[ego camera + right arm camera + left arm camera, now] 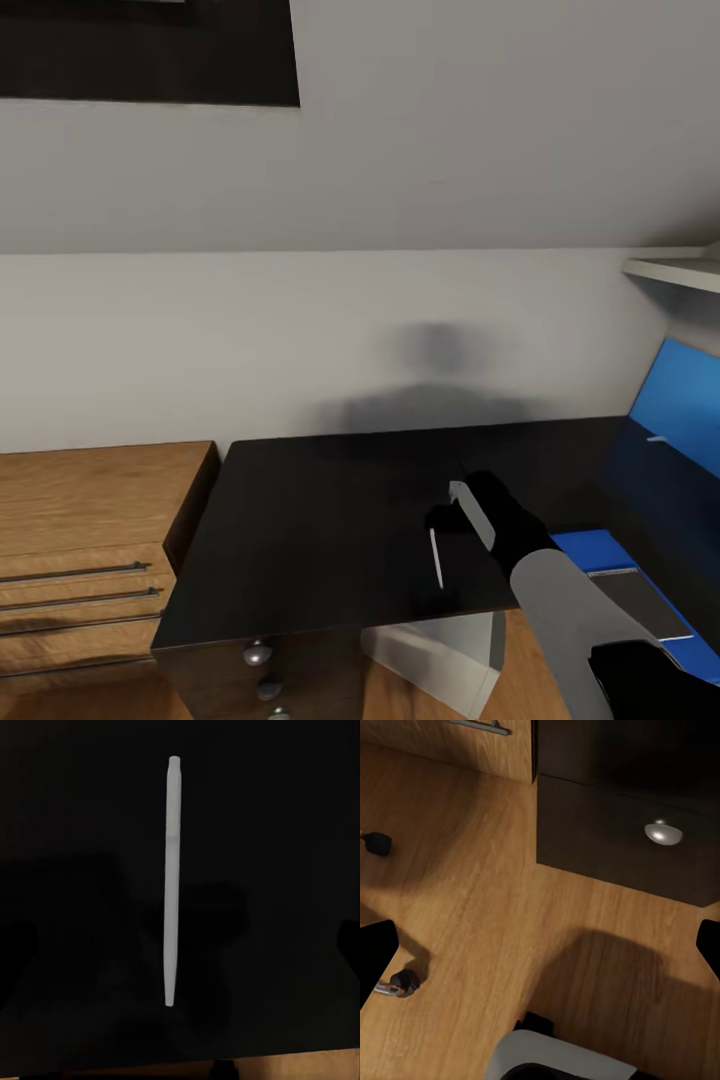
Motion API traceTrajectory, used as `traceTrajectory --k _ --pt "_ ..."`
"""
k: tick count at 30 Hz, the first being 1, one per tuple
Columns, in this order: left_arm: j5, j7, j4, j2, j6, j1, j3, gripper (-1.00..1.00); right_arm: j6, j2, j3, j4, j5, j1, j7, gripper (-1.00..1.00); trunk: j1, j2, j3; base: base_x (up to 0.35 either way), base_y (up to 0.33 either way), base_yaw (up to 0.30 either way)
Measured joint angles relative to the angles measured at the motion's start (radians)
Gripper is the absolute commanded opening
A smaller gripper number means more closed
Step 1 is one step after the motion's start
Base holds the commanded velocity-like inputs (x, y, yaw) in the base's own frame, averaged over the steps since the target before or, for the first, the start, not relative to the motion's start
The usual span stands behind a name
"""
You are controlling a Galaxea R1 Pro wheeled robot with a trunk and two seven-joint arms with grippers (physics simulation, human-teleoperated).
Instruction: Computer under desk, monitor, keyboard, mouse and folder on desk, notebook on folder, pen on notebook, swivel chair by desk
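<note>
On the black desk (330,520) a thin white pen (436,558) lies flat near the front edge. My right gripper (447,528) hovers just above it, open; in the right wrist view the pen (171,881) lies between the spread dark fingertips (16,949), apart from both. To the right on the desk the blue folder (588,548) carries the grey notebook (640,600). My left gripper (540,952) hangs open and empty over the wood floor, facing a desk drawer knob (663,832).
A light wooden drawer chest (90,540) stands against the desk's left end. Round silver knobs (258,655) mark the desk drawers. A pale grey-white box (450,650) shows under the desk. A blue wall panel (680,400) rises at the right. Black casters (401,982) rest on the floor.
</note>
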Motion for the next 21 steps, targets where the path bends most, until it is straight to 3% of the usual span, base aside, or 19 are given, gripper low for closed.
traceTrajectory --k 13,21 --pt "0.0 0.0 -0.001 0.0 -0.014 0.0 0.0 1.0 -0.002 -0.003 0.001 0.001 0.001 0.0 0.0 1.0 0.05 -0.091 -0.041 0.0 0.0 0.0" --pt "0.0 0.0 -0.001 0.001 -0.015 0.0 0.0 1.0 -0.002 -0.002 0.001 0.001 0.001 0.0 0.0 1.0 0.05 -0.091 -0.041 0.0 0.0 0.0"
